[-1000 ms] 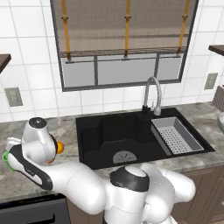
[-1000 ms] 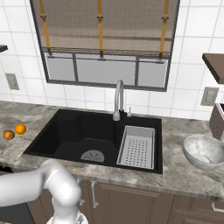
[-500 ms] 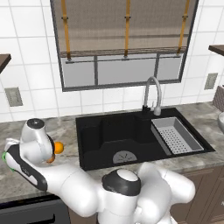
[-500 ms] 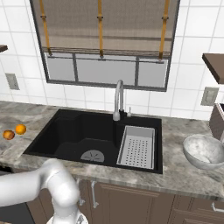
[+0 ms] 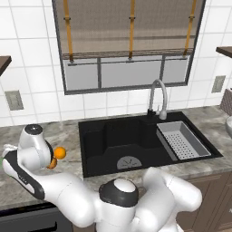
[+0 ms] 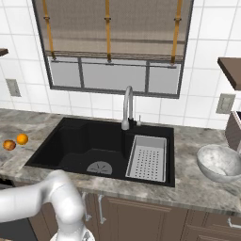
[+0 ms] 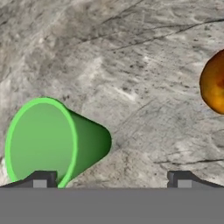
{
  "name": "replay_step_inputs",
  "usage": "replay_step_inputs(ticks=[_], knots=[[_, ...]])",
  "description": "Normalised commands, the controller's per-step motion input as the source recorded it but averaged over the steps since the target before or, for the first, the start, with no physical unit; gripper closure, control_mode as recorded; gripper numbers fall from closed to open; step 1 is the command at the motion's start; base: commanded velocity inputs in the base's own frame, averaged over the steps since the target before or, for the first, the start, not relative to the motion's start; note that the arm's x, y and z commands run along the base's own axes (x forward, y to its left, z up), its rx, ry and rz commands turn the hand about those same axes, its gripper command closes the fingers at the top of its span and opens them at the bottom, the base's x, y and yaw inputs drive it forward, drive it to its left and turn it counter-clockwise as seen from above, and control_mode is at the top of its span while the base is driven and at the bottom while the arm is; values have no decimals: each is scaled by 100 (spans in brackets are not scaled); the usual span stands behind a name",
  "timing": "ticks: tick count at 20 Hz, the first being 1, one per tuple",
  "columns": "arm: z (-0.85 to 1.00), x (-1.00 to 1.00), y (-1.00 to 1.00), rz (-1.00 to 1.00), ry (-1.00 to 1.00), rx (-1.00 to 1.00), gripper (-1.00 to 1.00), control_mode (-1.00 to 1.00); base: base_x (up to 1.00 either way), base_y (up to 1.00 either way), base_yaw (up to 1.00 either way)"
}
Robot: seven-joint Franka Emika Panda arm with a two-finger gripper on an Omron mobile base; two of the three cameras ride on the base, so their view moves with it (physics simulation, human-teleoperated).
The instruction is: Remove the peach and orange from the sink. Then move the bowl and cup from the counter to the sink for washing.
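The pincer (image 7: 112, 177) hangs over the counter (image 7: 131, 65) with its jaws spread wide and nothing between them. The cup (image 7: 52, 142) stands below and off to one side, its rim against one fingertip (image 7: 39, 178) and not centred in the gap. The peach (image 7: 214, 85) lies on the counter near the opposite fingertip, with the orange (image 6: 22, 139) just beside it. The sink (image 6: 101, 148) holds no fruit; the bowl (image 6: 220, 162) sits well apart, on the far side of the sink.

Risk, as judged: a straight descent puts one finger onto the cup's rim, tipping it or knocking it along the counter. A sideways correction could nudge the peach and set it rolling towards the sink. The tapered wall may also slip upward out of a shallow grip.
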Motion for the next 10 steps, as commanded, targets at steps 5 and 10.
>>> replay_step_inputs(ticks=[5,10], knots=[[-10,8,11,0,0,0,-100,-100,0,0,0],[-6,10,8,0,0,0,-100,-100,0,0,0]])
